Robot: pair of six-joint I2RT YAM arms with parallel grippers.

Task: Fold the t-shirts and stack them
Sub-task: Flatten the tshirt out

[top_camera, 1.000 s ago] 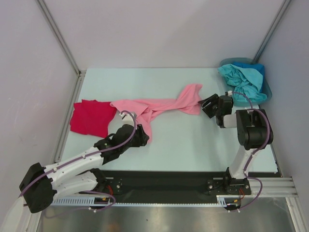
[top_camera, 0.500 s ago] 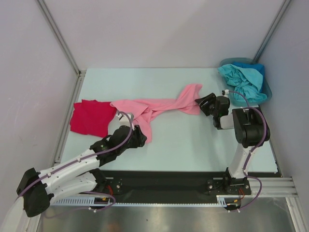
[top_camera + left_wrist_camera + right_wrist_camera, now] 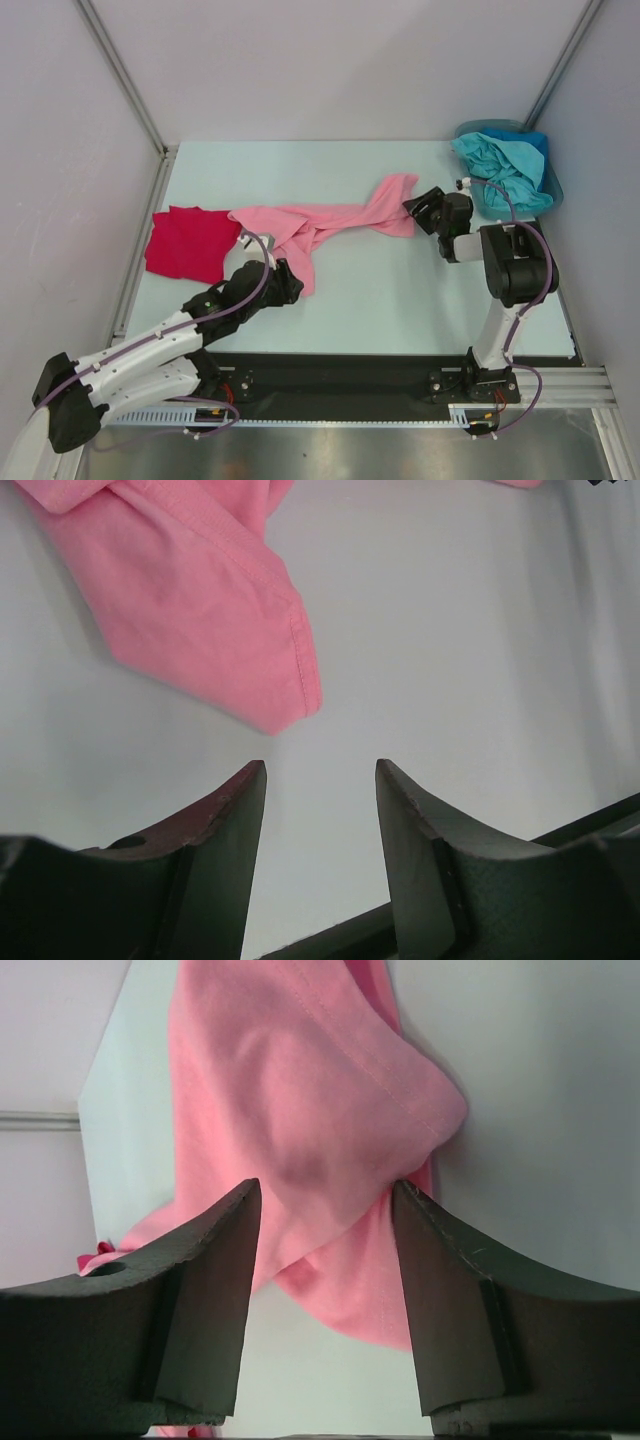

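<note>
Since the table (image 3: pixel 400 300) has bare room in front and behind, the pink shirt (image 3: pixel 330 222) lies roped across its middle, red shirt (image 3: pixel 190 243) just beside its left end, teal and blue shirts (image 3: pixel 495 165) far right, right gripper (image 3: pixel 325 1190) open astride one end, left gripper (image 3: pixel 320 770) open, empty, near the other corner.

Light: falling bright and even from above.
Shadows: lying soft under the pink t-shirt (image 3: pixel 200 610).
Focus: right gripper's fingers (image 3: pixel 170 1300) blurring slightly.
</note>
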